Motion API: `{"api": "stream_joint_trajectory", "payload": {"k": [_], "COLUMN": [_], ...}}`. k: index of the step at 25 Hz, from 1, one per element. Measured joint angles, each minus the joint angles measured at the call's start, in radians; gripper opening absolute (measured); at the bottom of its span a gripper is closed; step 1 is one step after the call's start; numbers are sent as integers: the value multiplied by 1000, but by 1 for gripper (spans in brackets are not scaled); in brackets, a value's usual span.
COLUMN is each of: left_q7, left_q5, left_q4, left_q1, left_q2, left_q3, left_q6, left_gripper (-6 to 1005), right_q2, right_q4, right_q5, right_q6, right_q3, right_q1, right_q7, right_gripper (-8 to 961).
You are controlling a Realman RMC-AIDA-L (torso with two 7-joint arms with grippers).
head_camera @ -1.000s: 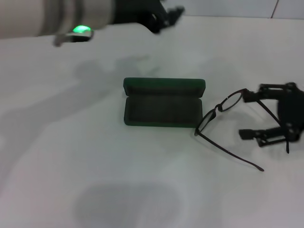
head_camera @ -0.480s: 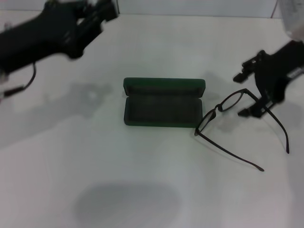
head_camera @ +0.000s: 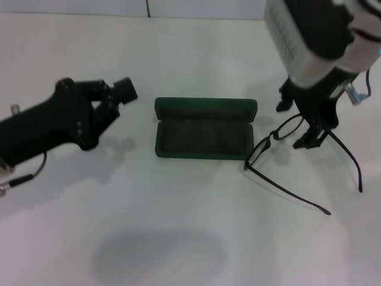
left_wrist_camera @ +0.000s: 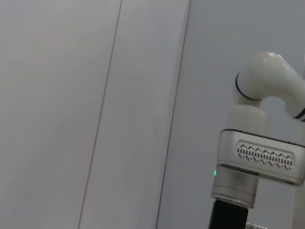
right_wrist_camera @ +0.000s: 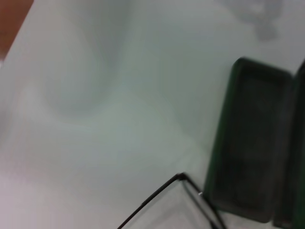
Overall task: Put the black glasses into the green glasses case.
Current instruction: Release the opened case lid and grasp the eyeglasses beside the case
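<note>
One thin-framed black glasses (head_camera: 286, 149), right hand (head_camera: 300, 125) spread above, hard green glasses case (head_camera: 204, 136) open.

Nothing here can be read: no words, numbers, brands or signs show on anything. The green glasses case (head_camera: 205, 129) lies open, and its lid at the 12 o'clock side shows no lettering that I can make out. The only marking is a row of small vent slots on the right arm's white housing (left_wrist_camera: 263, 158), which is not text.
</note>
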Motion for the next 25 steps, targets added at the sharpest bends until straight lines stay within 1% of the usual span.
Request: {"api": "stream_joint_trajectory", "payload": {"k": [1, 4, 8, 12, 15, 19, 25], "left_q7": [47, 112, 149, 157, 167, 204, 284], "left_q5": [6, 7, 9, 18, 18, 19, 19], "left_q4": [-47, -124, -161, -168, -177, -226, -312], "left_q1": [2, 8, 26, 38, 40, 29, 16], "left_q2": [-4, -9, -18, -27, -29, -29, -30], "left_q3": [0, -1, 1, 4, 3, 3, 4], "left_q6": [1, 5, 16, 23, 29, 31, 30], "left_gripper": [31, 31, 31, 31, 32, 32, 32], "right_q2": [1, 2, 4, 4, 7, 9, 9], "right_q4": [10, 19, 19, 20, 31, 67, 62], "right_q5": [-6, -17, -26, -25, -20, -5, 11], "right_q6": [15, 47, 87, 113, 142, 188, 241], "right_q3": [-46, -114, -181, -188, -193, -233, -262], "right_q1": [1, 0, 0, -7, -12, -17, -44], "right_q7": [-2, -6, -22, -57, -89, -120, -172], "right_gripper": [778, 757, 730, 702, 691, 691, 691]}}
